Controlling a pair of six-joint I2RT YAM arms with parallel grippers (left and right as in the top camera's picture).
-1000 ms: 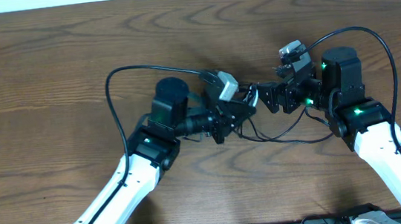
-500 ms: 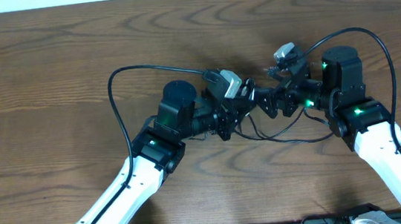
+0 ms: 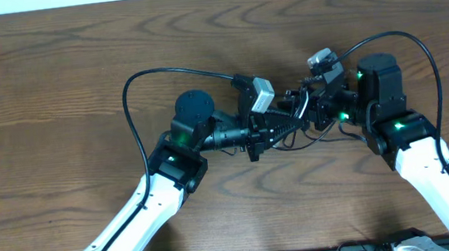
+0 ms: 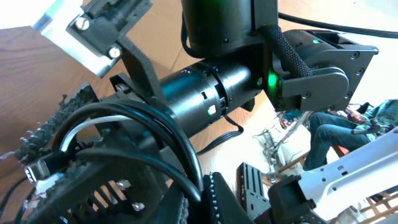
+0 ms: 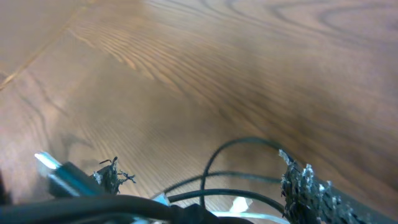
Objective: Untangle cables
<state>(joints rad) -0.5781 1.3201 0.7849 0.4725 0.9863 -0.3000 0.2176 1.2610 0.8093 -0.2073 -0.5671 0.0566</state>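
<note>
The cables (image 5: 244,140) are bunched between both hands over the worktop (image 3: 53,85). The left hand (image 3: 285,125) is clamped on the bundle, and the right hand (image 3: 302,111) is spread open around loose strands. The cords are judged light, limp and easily snagged, so one free strand near a plug is best taken hold of.

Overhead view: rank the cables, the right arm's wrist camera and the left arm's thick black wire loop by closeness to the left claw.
1. cables: pinched in the left claw, mid-table.
2. right arm's wrist camera: up and to the right.
3. left arm's thick black wire loop: far out on the left.
</note>
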